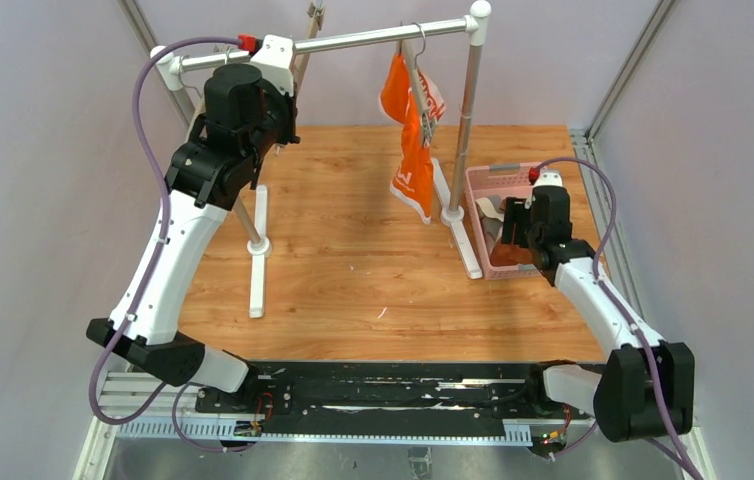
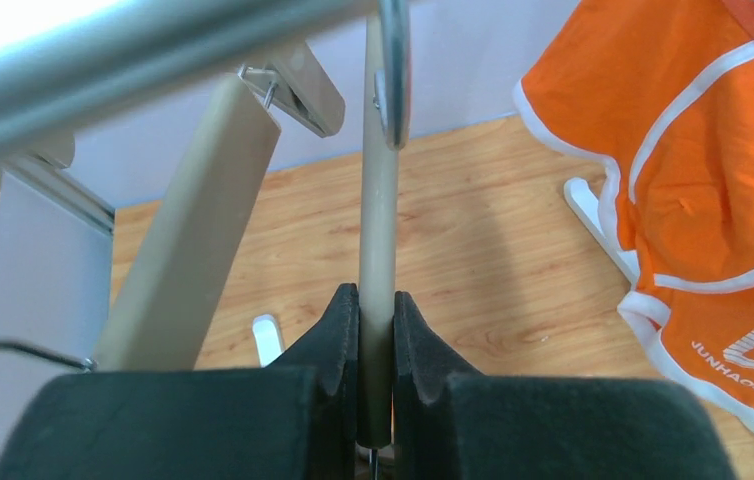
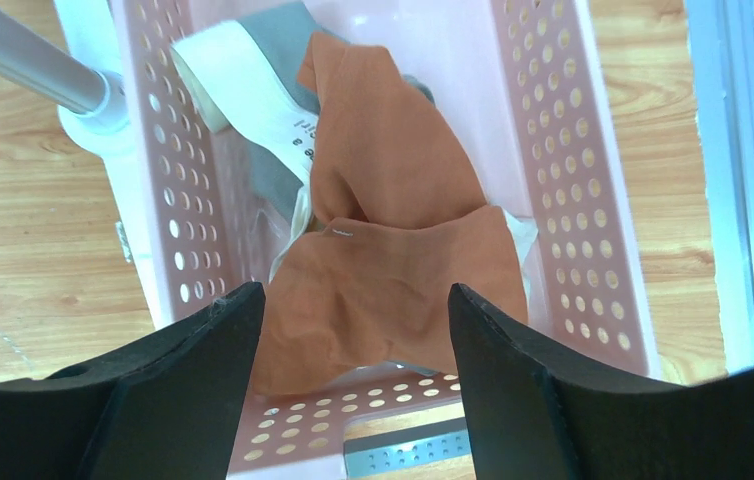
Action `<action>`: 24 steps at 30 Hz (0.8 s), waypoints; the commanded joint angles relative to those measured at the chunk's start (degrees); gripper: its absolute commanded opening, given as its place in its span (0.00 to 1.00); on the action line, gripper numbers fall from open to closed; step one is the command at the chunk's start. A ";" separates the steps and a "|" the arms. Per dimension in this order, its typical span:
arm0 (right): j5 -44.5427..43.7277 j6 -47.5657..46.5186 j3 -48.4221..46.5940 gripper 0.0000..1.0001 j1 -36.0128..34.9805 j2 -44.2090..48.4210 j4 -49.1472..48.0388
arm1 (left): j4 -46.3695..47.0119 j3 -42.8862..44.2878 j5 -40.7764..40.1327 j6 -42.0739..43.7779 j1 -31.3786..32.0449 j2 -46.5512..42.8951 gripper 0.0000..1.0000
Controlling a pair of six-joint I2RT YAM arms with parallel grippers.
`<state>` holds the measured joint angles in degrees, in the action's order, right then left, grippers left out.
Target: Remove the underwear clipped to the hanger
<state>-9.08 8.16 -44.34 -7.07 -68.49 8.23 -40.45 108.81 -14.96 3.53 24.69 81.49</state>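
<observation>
The bright orange briefs with white lettering hang clipped to a wooden hanger on the metal rail; they also show at the right of the left wrist view. My left gripper is up by the rail's left end, shut on the edge of a bare wooden hanger that hangs by its hook. My right gripper is open and empty above the pink basket, over the rust-brown briefs. The grey briefs lie under them.
A second bare wooden hanger with a metal clip hangs left of the gripped one. The rack's white feet and right post stand on the wooden table. The basket sits beside the right post.
</observation>
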 commanded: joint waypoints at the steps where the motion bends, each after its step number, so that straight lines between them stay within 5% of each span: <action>1: -0.02 0.45 0.71 0.70 0.05 4.04 1.09 | 2.40 -1.71 -0.37 -1.28 -0.53 0.00 0.18; 6: 0.09 0.12 0.64 0.70 0.00 7.19 1.78 | 3.96 -4.71 -0.01 -1.73 -0.68 -1.98 0.33; 24: 2.79 0.05 -1.64 0.71 -1.13 16.16 2.21 | 0.28 -11.37 6.98 0.23 -0.64 -18.51 0.46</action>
<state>-7.42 8.14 -44.34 -7.40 -54.46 9.41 -37.91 99.63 -10.52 2.76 24.43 65.98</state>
